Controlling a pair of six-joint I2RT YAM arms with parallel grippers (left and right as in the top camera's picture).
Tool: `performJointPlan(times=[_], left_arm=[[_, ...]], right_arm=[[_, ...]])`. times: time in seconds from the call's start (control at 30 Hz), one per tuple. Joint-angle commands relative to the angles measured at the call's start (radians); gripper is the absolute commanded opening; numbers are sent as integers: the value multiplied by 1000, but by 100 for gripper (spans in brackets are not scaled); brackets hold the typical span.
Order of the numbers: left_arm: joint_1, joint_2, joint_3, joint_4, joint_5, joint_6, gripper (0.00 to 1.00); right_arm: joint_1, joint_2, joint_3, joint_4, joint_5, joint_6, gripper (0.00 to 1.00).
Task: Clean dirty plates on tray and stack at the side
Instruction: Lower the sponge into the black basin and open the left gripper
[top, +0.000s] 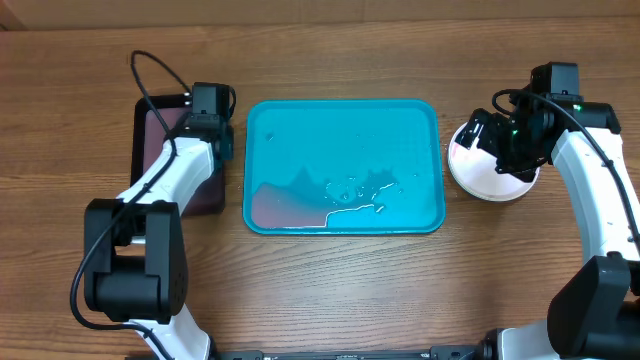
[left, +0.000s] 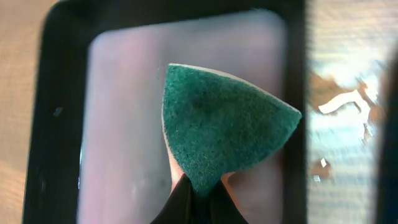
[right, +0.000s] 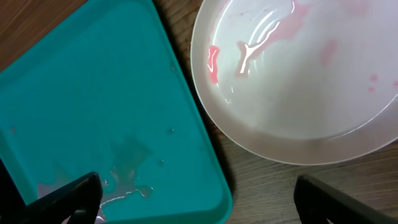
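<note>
Locate the turquoise tray (top: 300, 140) at the centre of the wooden table (top: 330, 300), long sides running left to right. Note a shallow puddle (top: 285, 205) of pinkish water along the near rim, widest toward the near-left corner, with scattered droplets (top: 365, 188) just to its right. Find the white plate (right: 298, 93) resting on the table just right of the tray, close beside the right rim but apart from it, with a strip of wood between. Observe pink-red smears (right: 213, 62) and a glossy wet film on the plate's inner face. Presence of further plates under that white one: not determinable from these views. Locate the right gripper (right: 198, 186) hanging above the left part of the plate in the overhead view. Read the jaws as spread wide and holding nothing: one dark finger (right: 68, 199) at the lower left of the right wrist view, over the wet tray floor, the other at the lower right, over bare wood beside the plate rim. Find the black tray (top: 150, 135) at the left of the table, just left of the turquoise tray, partly covered by the white left arm (top: 170, 170). Locate the left gripper (left: 194, 202) above it. Read the jaws as pinched narrow on one corner of a green scouring sponge (left: 217, 124), bowed into a wedge, green face toward the wrist camera, a thin pale backing visible along its upper-left edge. Note a pinkish, wet-looking floor in the black tray beneath the sponge; contact between sponge and floor not determinable.
</note>
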Motion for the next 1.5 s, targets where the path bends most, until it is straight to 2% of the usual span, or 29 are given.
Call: performJointPlan(times=[0.0, 0.1, 0.2, 0.33, 0.37, 0.4, 0.43, 0.47, 0.6, 0.8, 0.93, 1.07, 1.23, 1.47], left_arm=[[13, 11, 20, -8, 80, 204, 10], [24, 11, 19, -37, 80, 203, 11], [42, 11, 19, -60, 77, 202, 18], [71, 11, 19, -74, 76, 165, 12], [79, 11, 19, -75, 77, 154, 14], [85, 11, 19, -75, 77, 141, 19], [88, 11, 19, -74, 76, 134, 49], [92, 11, 20, -74, 71, 135, 100], [84, -3, 43, -100, 19, 134, 100], [46, -136, 189, -314, 38, 55, 99], [3, -304, 319, -527, 132, -59, 100], [-10, -442, 380, -672, 214, -155, 100], [-10, -641, 381, -784, 390, -209, 100], [-50, -932, 350, -829, 410, -206, 99]], right_arm=[[2, -24, 19, -4, 10, -15, 100], [2, -24, 18, -9, 10, -38, 100], [2, -24, 18, -16, 10, -41, 100], [2, -24, 17, -17, 10, -40, 100], [2, -24, 17, -18, 10, -40, 100], [2, -24, 17, -18, 10, -40, 100], [2, -24, 17, -18, 10, -41, 100], [2, -24, 17, -18, 10, -41, 100], [2, -24, 17, -7, 10, -41, 100], [2, -24, 18, 3, 10, -40, 100], [2, -24, 18, 8, 10, -40, 100], [2, -24, 18, 31, 10, -40, 100], [2, -24, 18, 60, 10, -39, 100], [2, -24, 17, 88, 10, -39, 100]])
